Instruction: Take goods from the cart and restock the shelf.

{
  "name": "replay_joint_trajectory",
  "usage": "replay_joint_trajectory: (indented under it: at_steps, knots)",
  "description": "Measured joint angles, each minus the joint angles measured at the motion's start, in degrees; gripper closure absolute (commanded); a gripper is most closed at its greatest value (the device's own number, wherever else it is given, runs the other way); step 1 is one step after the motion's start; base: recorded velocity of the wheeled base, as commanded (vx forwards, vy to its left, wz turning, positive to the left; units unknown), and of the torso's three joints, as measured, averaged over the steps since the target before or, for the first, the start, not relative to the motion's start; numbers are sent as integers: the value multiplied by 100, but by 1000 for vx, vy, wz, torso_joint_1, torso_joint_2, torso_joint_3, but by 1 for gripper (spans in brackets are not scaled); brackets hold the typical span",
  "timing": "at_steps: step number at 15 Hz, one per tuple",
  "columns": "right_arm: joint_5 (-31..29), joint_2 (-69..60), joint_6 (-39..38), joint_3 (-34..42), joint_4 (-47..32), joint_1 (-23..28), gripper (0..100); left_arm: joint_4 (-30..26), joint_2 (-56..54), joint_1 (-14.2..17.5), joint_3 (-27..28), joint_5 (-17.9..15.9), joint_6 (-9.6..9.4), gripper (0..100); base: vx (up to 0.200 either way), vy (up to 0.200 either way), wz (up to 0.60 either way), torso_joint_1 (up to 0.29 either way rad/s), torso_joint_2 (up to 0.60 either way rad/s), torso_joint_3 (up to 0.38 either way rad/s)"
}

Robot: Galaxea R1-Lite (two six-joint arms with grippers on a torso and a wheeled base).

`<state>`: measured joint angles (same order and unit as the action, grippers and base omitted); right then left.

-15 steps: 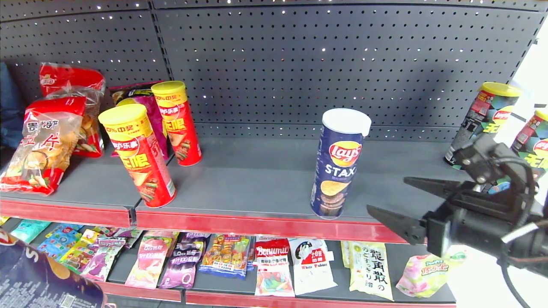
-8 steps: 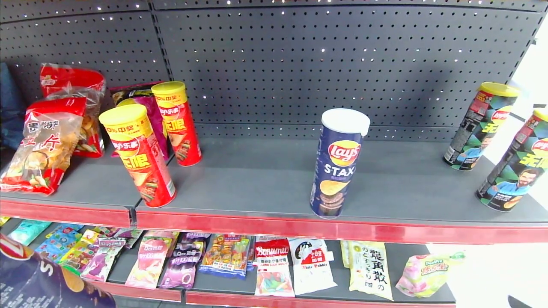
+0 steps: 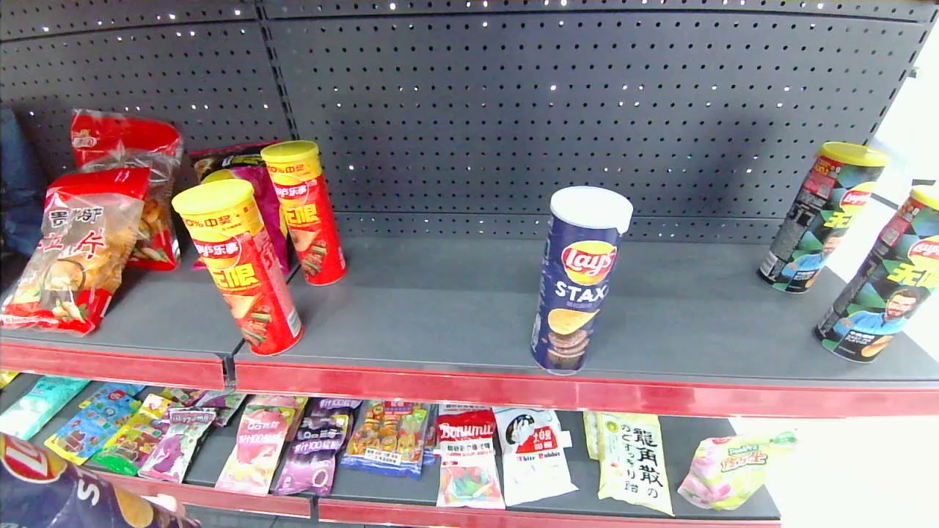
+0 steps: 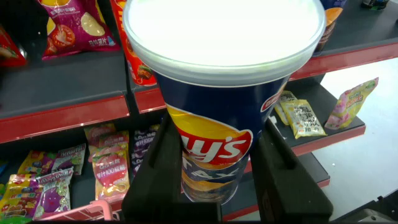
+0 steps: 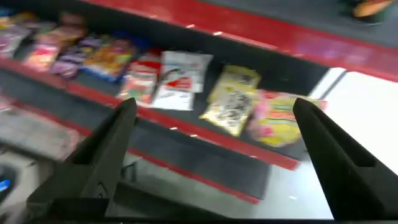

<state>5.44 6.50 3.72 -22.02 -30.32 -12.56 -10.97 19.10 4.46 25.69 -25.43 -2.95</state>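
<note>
My left gripper (image 4: 219, 186) is shut on a blue chips can (image 4: 217, 93) with a white lid, its dark fingers (image 4: 163, 163) pressing both sides of the can. That held can (image 3: 44, 488) peeks into the head view's lower left corner, below the shelf. A matching blue can (image 3: 579, 279) stands upright near the front of the grey top shelf (image 3: 455, 315). My right gripper (image 5: 214, 155) is open and holds nothing. It hangs low in front of the lower shelf's candy bags (image 5: 168, 78).
Two red cans (image 3: 238, 268) (image 3: 304, 213) and snack bags (image 3: 73, 249) fill the shelf's left. Two dark cans (image 3: 818, 216) (image 3: 880, 293) stand at the right. The shelf has a red front lip (image 3: 513, 389). Bare shelf lies either side of the standing blue can.
My right gripper, open at the head view's right edge a second ago, has moved out of view. The held blue can has sunk lower in the bottom left corner.
</note>
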Motion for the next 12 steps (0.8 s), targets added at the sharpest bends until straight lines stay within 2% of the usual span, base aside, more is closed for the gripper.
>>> replay_joint_trajectory:
  at_steps: [2, 5, 8, 9, 11, 12]
  knots:
    - [-55, -63, -77, 551, 594, -45, 0, 0, -65, 0, 0, 23, 11, 100, 0, 0, 0, 0, 0, 0]
    - [-1315, 155, -149, 1392, 2277, 211, 0, 11, -95, 9, 24, 215, -2, 100, 0, 0, 0, 0, 0, 0]
    - [-1698, 354, -158, 1580, 2330, 633, 0, 5, -106, 17, 16, 400, -5, 100, 0, 0, 0, 0, 0, 0]
    - [-1755, 485, -158, 1591, 2337, 942, 0, -5, -108, 17, 6, 413, -5, 100, 0, 0, 0, 0, 0, 0]
    - [-1588, 645, -156, 1646, 2356, 1448, 0, -2, -116, 17, 0, 411, 0, 100, 0, 0, 0, 0, 0, 0]
    - [-1287, 607, -148, 1684, 2376, 1484, 0, 0, -128, 17, 2, 390, 9, 100, 0, 0, 0, 0, 0, 0]
